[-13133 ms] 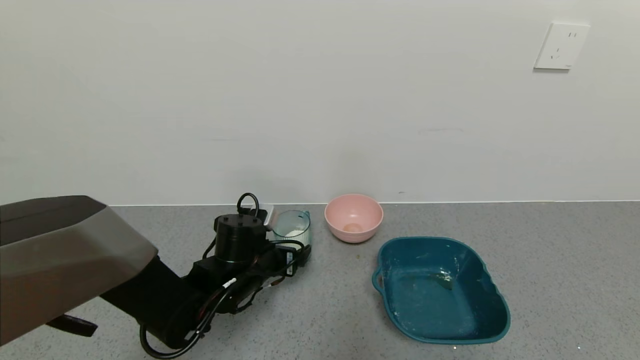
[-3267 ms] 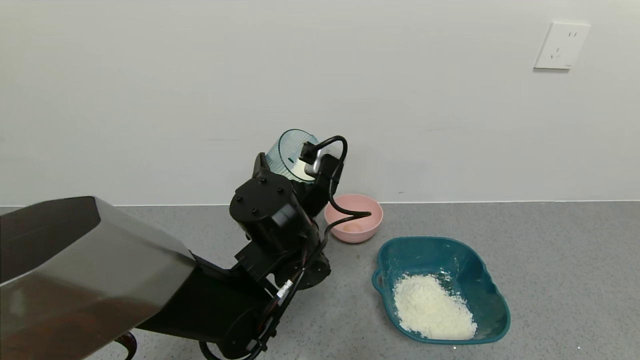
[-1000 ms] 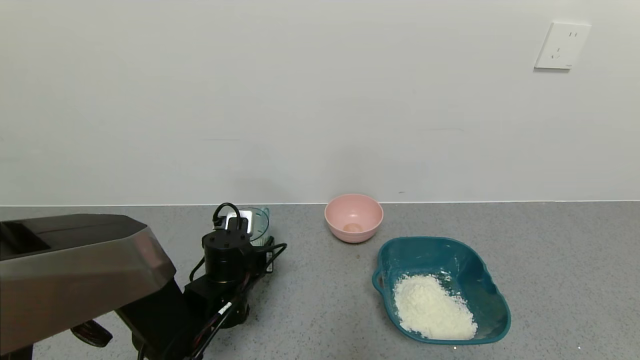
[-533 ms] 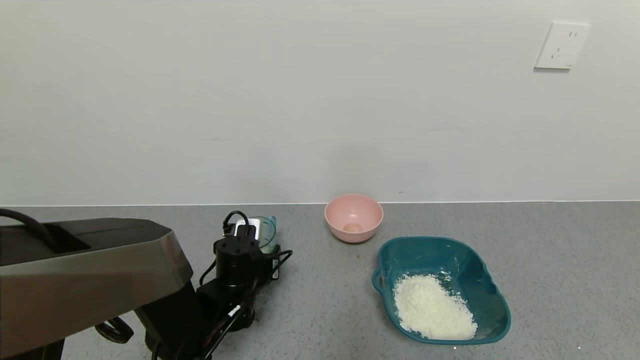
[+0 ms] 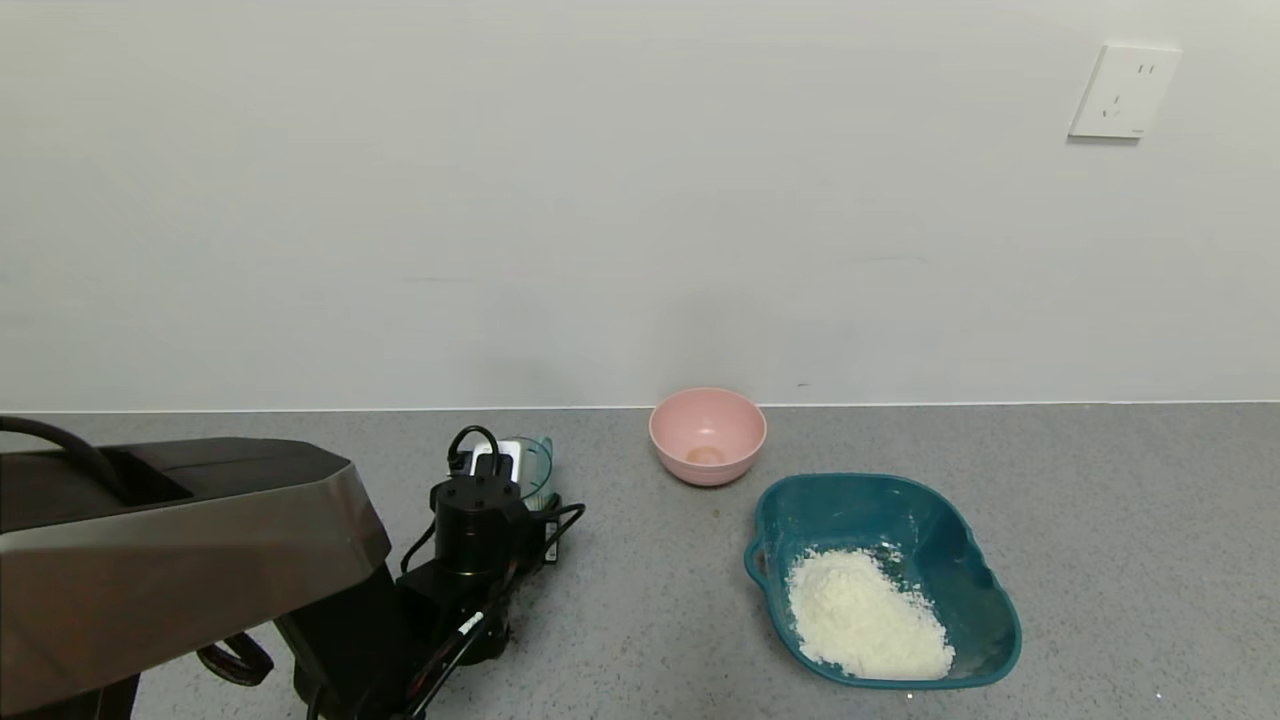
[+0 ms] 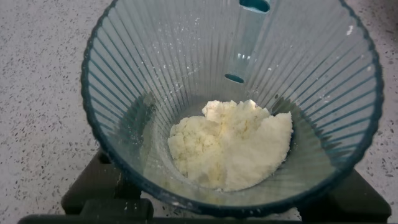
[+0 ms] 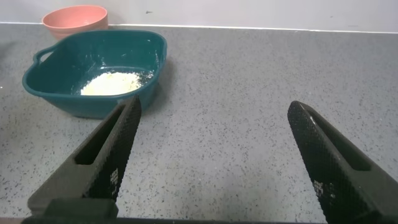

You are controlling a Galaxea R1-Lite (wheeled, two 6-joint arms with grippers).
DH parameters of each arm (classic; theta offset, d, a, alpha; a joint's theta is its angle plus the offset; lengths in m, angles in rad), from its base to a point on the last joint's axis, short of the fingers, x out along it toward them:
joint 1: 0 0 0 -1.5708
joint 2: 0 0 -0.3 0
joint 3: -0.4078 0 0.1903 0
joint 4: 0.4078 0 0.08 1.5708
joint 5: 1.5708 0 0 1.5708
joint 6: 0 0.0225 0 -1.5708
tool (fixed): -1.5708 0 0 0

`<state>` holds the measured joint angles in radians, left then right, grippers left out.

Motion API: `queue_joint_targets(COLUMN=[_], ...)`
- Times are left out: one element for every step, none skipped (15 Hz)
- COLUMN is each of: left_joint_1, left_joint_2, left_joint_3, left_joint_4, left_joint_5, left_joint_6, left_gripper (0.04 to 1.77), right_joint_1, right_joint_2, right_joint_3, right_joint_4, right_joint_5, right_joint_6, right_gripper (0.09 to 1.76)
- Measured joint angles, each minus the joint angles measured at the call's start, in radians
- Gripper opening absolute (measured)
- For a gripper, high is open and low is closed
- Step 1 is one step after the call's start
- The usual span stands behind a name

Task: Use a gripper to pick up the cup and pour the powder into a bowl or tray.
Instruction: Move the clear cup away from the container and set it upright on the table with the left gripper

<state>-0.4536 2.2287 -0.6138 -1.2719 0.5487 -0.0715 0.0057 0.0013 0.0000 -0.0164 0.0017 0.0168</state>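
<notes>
My left gripper (image 5: 508, 478) is low over the grey counter at the left, shut on the ribbed pale blue-green cup (image 5: 537, 462). In the left wrist view the cup (image 6: 155, 74) fills the frame, upright, with a clump of white powder (image 6: 233, 146) in its bottom and my black fingers (image 6: 93, 190) against both sides. The dark teal tray (image 5: 900, 505) sits to the right with a pile of powder (image 5: 865, 615) in it. It also shows in the right wrist view (image 7: 146, 50) with its powder (image 7: 112, 82). My right gripper (image 7: 214, 143) is open and empty above bare counter.
A round pink bowl (image 5: 707, 435) stands by the wall between the cup and the tray, also in the right wrist view (image 7: 74, 17). The white wall rises right behind the counter, with a socket (image 5: 1123, 91) at the upper right.
Since 13 s ago the powder pile has appeared in the tray. The left gripper has come down from a raised pose with the cup, and shifted slightly right in the last second.
</notes>
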Motion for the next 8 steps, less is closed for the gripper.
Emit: queue_joint_targets(left_joint_1=[0.000, -0.001, -0.003, -0.003, -0.003, -0.003, -0.003, -0.005], left_joint_2=[0.000, 0.001, 0.002, 0.003, 0.003, 0.003, 0.003, 0.003], left_joint_3=[-0.001, -0.001, -0.001, -0.001, -0.001, -0.001, 0.001, 0.003], left_joint_4=[0.000, 0.000, 0.000, 0.000, 0.000, 0.000, 0.002, 0.001], left_joint_5=[0.000, 0.001, 0.001, 0.000, 0.000, 0.000, 0.000, -0.002], left_joint_6=[0.001, 0.001, 0.001, 0.001, 0.003, 0.002, 0.003, 0.003], left_gripper=[1.29, 1.29, 1.29, 1.29, 1.29, 1.29, 1.29, 1.29], right_joint_1=[0.000, 0.000, 0.000, 0.000, 0.000, 0.000, 0.000, 0.000], right_joint_2=[0.000, 0.000, 0.000, 0.000, 0.000, 0.000, 0.000, 0.000], right_joint_3=[0.000, 0.000, 0.000, 0.000, 0.000, 0.000, 0.000, 0.000], right_joint_4=[0.000, 0.000, 0.000, 0.000, 0.000, 0.000, 0.000, 0.000], right_joint_5=[0.000, -0.001, 0.000, 0.000, 0.000, 0.000, 0.000, 0.000], right_joint_6=[0.000, 0.000, 0.000, 0.000, 0.000, 0.000, 0.000, 0.000], right_gripper=[1.71, 1.71, 1.71, 1.71, 1.71, 1.71, 1.71, 1.71])
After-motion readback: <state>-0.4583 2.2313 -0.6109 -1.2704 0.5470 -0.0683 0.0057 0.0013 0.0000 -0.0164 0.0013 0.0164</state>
